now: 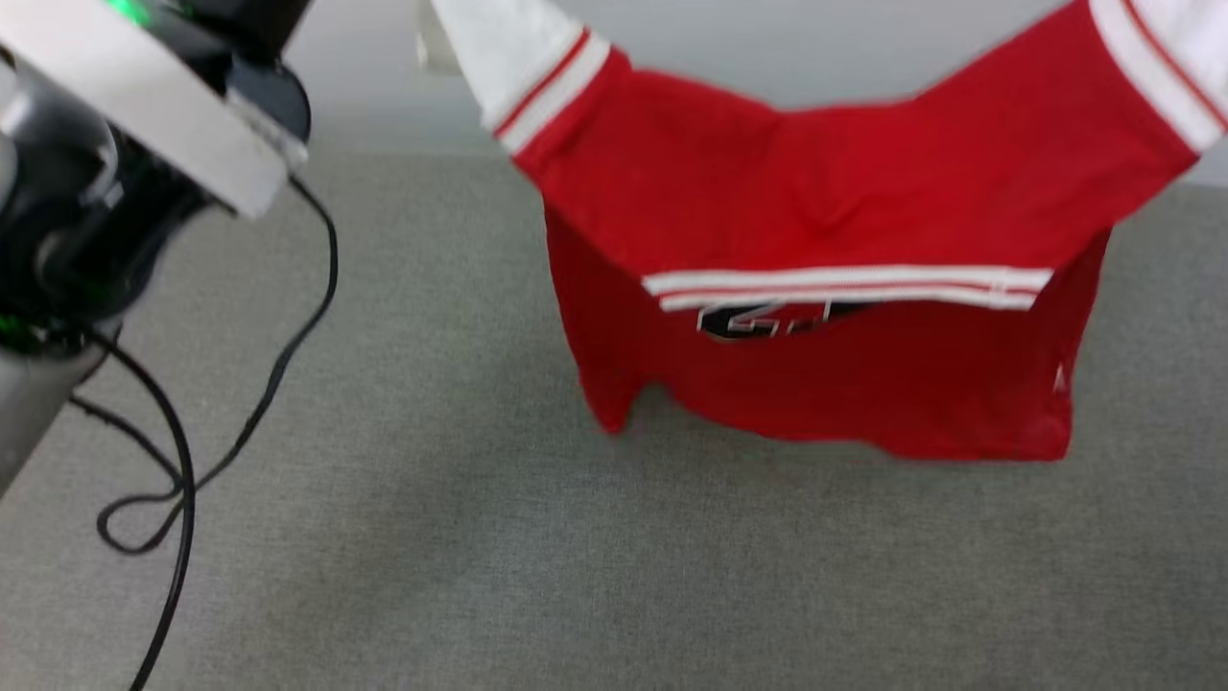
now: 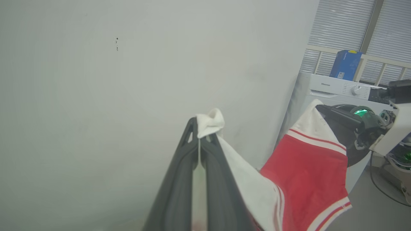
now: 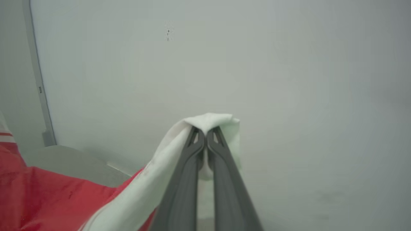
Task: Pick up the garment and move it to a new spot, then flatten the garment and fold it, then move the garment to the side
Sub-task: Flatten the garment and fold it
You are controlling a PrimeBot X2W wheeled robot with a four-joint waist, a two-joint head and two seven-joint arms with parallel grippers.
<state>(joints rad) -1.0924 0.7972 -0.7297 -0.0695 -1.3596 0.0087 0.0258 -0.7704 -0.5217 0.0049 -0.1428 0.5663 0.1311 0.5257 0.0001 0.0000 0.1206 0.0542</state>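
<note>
Black cables [image 1: 182, 461] loop down from a pale arm [image 1: 144, 106] at the left of the head view, over grey carpet [image 1: 432, 576]. Our left gripper [image 2: 199, 133] has its dark fingers pressed together on a tuft of white sleeve that pokes past the tips. From that pinch the garment [image 1: 825, 221] runs off to the gripper's right: white panel, striped trim, then the red body sagging below and between our two grippers. Its hem hangs over the carpet; we cannot tell whether it touches. Black lettering peeks from under a striped band. Our right gripper [image 3: 205, 136] clamps the other white sleeve, with cloth folded over its tips and red fabric trailing to its left. Beyond it stands a plain pale wall [image 3: 289, 80].
</note>
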